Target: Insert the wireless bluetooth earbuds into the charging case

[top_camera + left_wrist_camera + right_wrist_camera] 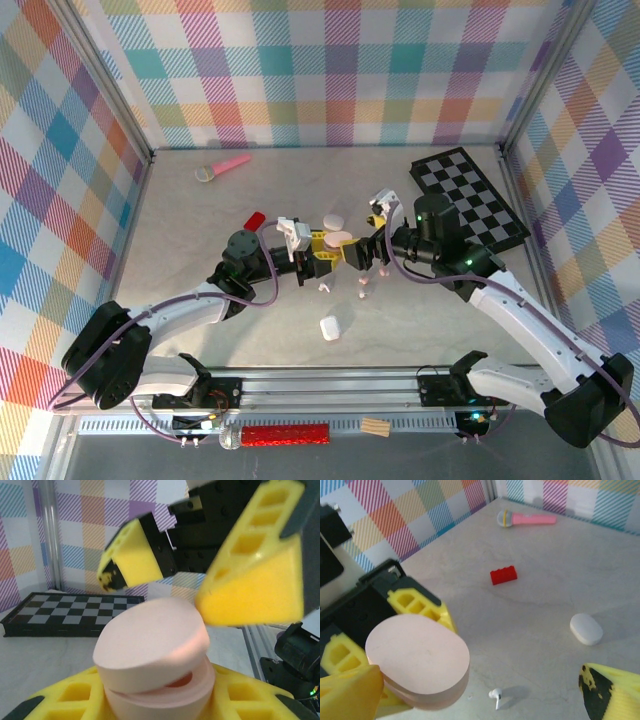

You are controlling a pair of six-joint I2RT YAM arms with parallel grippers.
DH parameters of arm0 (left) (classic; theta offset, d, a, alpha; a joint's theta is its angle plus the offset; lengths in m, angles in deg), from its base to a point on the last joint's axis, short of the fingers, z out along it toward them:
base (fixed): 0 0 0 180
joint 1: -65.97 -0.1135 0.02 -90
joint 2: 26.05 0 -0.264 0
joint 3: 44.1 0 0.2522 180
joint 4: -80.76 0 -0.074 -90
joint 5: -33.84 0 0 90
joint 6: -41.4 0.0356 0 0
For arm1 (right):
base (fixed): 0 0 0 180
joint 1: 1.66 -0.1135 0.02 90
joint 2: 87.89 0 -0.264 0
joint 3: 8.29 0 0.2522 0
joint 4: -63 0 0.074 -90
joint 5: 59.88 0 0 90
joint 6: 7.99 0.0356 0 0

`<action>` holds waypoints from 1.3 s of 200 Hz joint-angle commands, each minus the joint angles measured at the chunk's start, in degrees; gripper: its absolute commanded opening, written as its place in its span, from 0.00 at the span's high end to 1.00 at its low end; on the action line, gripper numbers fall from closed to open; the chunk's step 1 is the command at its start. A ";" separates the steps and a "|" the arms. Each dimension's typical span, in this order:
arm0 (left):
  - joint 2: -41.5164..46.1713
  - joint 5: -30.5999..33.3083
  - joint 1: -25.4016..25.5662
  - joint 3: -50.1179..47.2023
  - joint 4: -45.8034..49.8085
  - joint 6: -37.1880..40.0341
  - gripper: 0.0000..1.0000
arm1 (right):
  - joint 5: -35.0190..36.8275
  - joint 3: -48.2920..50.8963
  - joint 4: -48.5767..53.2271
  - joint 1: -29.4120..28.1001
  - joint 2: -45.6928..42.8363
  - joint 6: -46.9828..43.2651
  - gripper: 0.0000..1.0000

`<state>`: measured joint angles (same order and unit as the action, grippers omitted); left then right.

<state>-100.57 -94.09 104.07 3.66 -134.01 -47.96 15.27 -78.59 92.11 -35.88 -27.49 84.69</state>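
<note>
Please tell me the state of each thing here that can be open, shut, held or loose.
Pink case: held by the left gripper, lid slightly open.
Left gripper: shut on the pink case.
Right gripper: open, near the pink case.
White case: shut, lying on the table.
Earbud: loose on the table, outside any case.

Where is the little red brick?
The red toy brick lies on the table, left of the middle in the top view, between the pink toy microphone behind it and the left arm in front.
</note>
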 commanded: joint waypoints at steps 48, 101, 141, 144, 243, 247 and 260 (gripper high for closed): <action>-0.08 -3.64 0.56 -0.15 -3.50 0.66 0.63 | 5.69 -4.54 -2.33 0.29 3.24 3.46 0.02; -2.22 -2.27 0.43 -0.91 -6.30 0.50 0.63 | 3.16 -5.78 -1.32 0.54 2.06 6.01 0.01; -4.30 -2.41 -0.55 -1.17 -10.80 -1.82 0.63 | 0.56 -5.31 -2.18 2.05 -1.13 10.49 0.02; -4.44 -2.41 -0.68 -1.25 -11.21 -2.00 0.63 | 0.46 -5.07 -2.30 2.31 -1.42 11.02 0.02; -2.94 -2.74 -6.32 -3.76 -15.80 -4.91 0.62 | -3.15 12.30 2.30 15.76 0.67 40.22 0.13; -2.91 -2.80 -6.50 -3.76 -15.80 -4.95 0.62 | -4.08 13.34 1.10 15.76 1.05 42.22 0.15; -2.66 -2.94 -6.86 -3.93 -15.71 -4.93 0.62 | -6.63 17.69 -3.59 15.80 2.79 48.16 0.23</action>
<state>-104.92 -95.76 98.30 0.57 -145.90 -52.27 14.57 -66.79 93.86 -20.10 -26.79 118.85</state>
